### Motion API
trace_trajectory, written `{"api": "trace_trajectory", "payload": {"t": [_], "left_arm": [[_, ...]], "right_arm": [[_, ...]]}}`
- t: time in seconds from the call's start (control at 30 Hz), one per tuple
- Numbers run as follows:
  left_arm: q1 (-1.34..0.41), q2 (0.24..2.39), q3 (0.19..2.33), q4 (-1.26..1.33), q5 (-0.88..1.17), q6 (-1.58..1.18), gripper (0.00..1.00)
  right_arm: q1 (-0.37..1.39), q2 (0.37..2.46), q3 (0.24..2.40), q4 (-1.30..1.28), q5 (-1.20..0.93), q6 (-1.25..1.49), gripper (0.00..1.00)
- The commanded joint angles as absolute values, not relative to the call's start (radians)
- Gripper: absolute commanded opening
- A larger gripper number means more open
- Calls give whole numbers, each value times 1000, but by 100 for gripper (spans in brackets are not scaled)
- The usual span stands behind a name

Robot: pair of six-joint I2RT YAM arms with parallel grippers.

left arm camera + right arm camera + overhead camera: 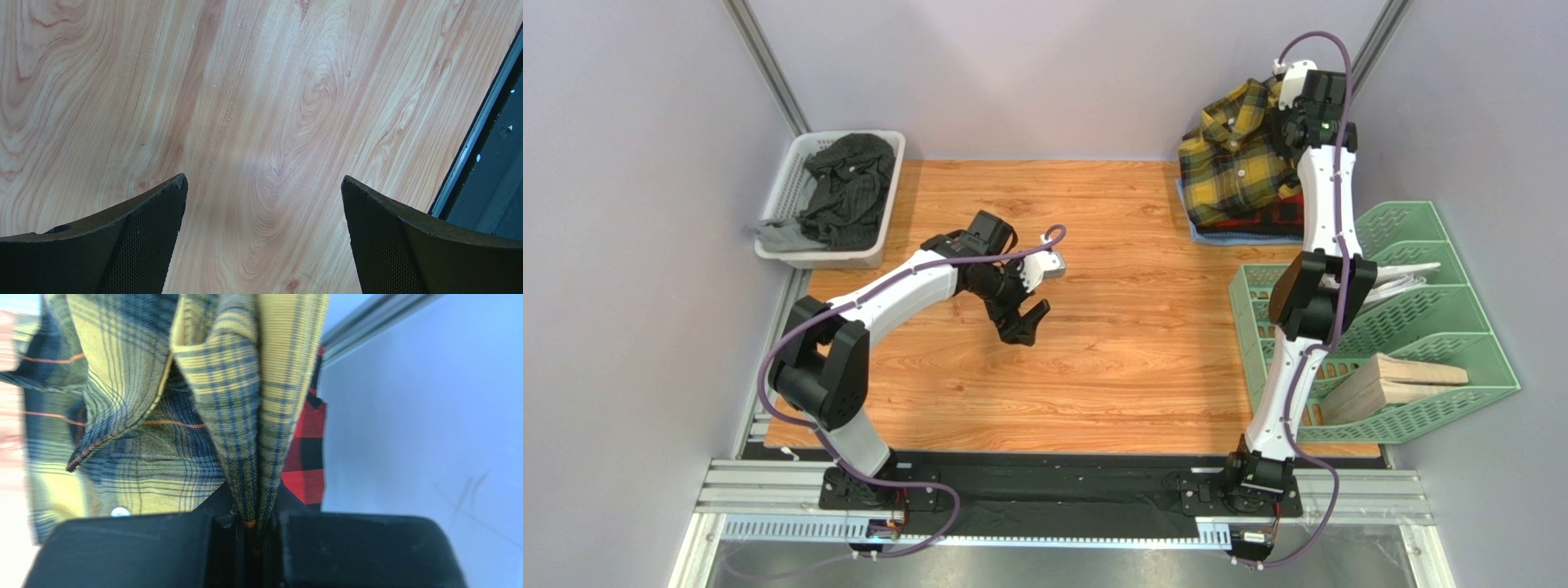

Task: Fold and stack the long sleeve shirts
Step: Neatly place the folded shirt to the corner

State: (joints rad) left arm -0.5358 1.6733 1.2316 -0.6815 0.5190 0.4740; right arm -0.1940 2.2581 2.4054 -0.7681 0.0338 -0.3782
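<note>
Right end effector (248,523), pinched shut on a thin fold of the yellow shirt (1234,153) atop the red shirt (305,447) at the tabletop's (1112,368) 1 o'clock corner, may drag the stack askew if lifted; left end effector (1024,325) hangs wide open, empty.

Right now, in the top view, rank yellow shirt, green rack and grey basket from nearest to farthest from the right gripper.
1. Yellow shirt, in the right gripper, far right.
2. Green rack, right edge.
3. Grey basket, far left.
</note>
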Motion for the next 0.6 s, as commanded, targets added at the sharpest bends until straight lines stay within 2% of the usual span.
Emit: {"api": "trace_trajectory", "payload": {"t": [0.0, 0.07, 0.17, 0.2, 0.3, 0.37, 0.4, 0.57], "left_arm": [[-529, 1698, 1282, -698, 551, 480, 99], [-529, 1704, 1296, -713, 558, 479, 99], [-529, 1709, 1310, -730, 558, 471, 99], [-528, 1704, 1313, -741, 558, 471, 99], [-523, 1684, 1313, -749, 557, 462, 99], [-519, 1674, 1302, -747, 557, 440, 99], [-515, 1669, 1299, -746, 560, 431, 99], [-483, 1629, 1249, -703, 589, 348, 99]], "right_arm": [[-238, 2275, 2396, -574, 83, -462, 0], [-245, 2295, 2376, -551, 77, -472, 1], [-244, 2327, 2367, -512, 109, -473, 28], [-245, 2335, 2373, -494, 130, -469, 49], [-250, 2353, 2407, -471, 195, -436, 74], [-259, 2344, 2424, -456, 196, -411, 81], [-259, 2321, 2421, -428, 189, -416, 88], [-261, 2252, 2394, -327, 173, -457, 92]]}}
